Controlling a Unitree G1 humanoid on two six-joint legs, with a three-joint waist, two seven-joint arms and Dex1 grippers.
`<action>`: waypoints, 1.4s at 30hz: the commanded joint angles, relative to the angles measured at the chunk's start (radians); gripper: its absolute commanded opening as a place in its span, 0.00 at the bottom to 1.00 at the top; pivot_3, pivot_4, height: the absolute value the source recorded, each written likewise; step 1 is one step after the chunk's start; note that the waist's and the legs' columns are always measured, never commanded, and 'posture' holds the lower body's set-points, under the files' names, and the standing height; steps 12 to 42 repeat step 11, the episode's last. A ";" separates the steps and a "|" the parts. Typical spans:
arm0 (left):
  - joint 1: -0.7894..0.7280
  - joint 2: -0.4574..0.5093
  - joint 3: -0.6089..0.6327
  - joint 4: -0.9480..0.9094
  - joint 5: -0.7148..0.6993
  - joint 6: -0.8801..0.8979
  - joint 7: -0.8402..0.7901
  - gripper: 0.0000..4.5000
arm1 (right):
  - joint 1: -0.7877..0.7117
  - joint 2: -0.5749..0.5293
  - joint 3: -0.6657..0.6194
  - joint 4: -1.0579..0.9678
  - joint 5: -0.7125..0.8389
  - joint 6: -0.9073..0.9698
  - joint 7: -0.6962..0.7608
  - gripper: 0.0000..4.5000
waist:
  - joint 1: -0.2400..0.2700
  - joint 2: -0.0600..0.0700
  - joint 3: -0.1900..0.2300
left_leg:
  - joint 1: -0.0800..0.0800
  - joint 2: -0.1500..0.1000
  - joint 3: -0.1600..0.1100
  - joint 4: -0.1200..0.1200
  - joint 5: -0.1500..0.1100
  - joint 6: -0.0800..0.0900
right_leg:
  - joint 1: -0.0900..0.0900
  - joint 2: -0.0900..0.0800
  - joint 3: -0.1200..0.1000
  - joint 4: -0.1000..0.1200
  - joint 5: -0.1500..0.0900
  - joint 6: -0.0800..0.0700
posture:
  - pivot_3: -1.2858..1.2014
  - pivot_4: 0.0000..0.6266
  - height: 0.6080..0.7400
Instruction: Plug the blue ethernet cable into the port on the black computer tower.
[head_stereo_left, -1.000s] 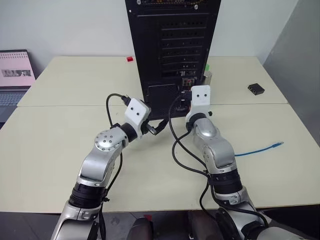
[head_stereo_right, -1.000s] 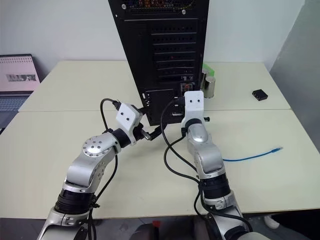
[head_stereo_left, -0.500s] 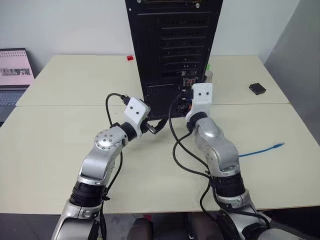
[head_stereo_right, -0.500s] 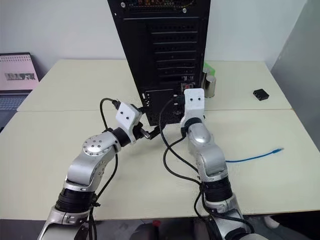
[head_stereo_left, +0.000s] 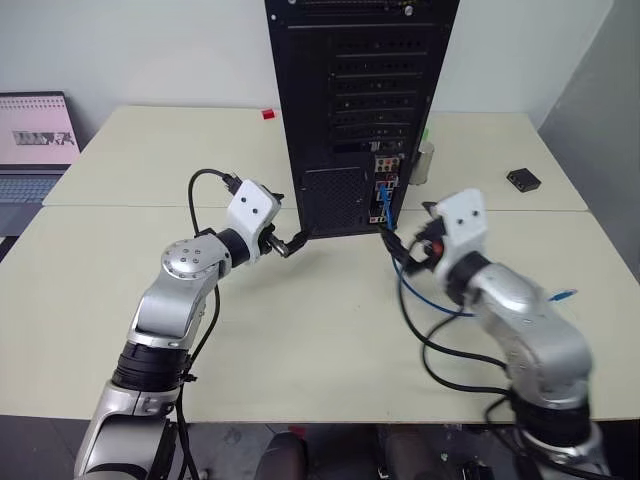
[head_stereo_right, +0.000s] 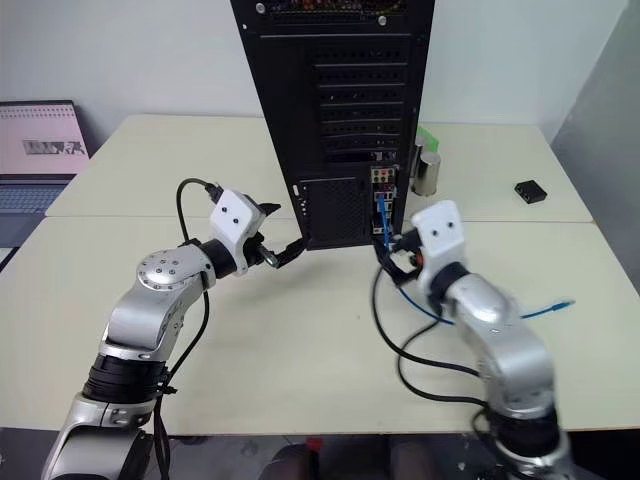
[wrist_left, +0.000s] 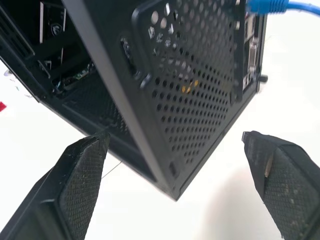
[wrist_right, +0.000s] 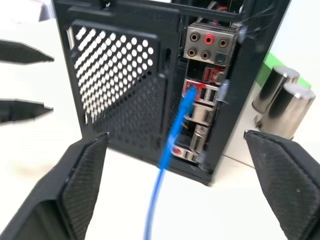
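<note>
The table (head_stereo_left: 120, 290) is the widest thing here, pale and made of joined tops, and on it stands the black computer tower (head_stereo_left: 360, 60), upright with its rear face toward the robot; it looks heavy and rigid, unlikely to slide under a light push. Behind it to the right stand two metal cylinders (wrist_right: 280, 100), and farther right lies a small black box (head_stereo_left: 523, 179); a laptop (head_stereo_left: 35, 140) sits at the far left edge. The left gripper (head_stereo_left: 295, 240) hovers at the tower's lower left corner, its fingers (wrist_left: 80, 180) spread wide to either side of that corner and holding nothing. The right gripper (head_stereo_right: 393, 262) sits just in front of the connector strip, its fingers (wrist_right: 80, 180) likewise parted and empty. The blue ethernet cable (wrist_right: 172, 140) runs up from the table into the port (wrist_right: 190, 91) on the strip, its plug apparently seated, while its free end (head_stereo_left: 563, 294) lies on the table to the right. The cord looks light, limp and springy, so it would bend rather than push; the firm place to grip is the plug or the cord just behind it, and the plug's clip is probably fragile.
</note>
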 joint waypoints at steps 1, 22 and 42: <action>-0.023 0.046 0.033 -0.008 -0.031 -0.023 -0.081 1.00 | 0.017 -0.115 -0.120 -0.046 0.114 -0.068 0.183 0.99 | 0.000 0.000 0.000 | 0.000 0.000 0.000 0.000 0.000 0.000 | 0.000 0.000 0.000 0.000 0.000 0.000 | 0.52 0.24 1.00; 0.001 0.113 0.062 -0.076 -0.135 -0.004 -0.243 1.00 | -0.020 -0.247 -0.216 0.007 0.283 -0.059 0.324 0.99 | -0.002 0.000 0.000 | 0.001 0.001 0.001 0.001 0.000 0.001 | 0.001 0.001 0.001 0.001 0.000 0.000 | 0.52 0.24 1.00; 0.001 0.113 0.062 -0.076 -0.135 -0.004 -0.243 1.00 | -0.020 -0.247 -0.216 0.007 0.283 -0.059 0.324 0.99 | -0.002 0.000 0.000 | 0.001 0.001 0.001 0.001 0.000 0.001 | 0.001 0.001 0.001 0.001 0.000 0.000 | 0.52 0.24 1.00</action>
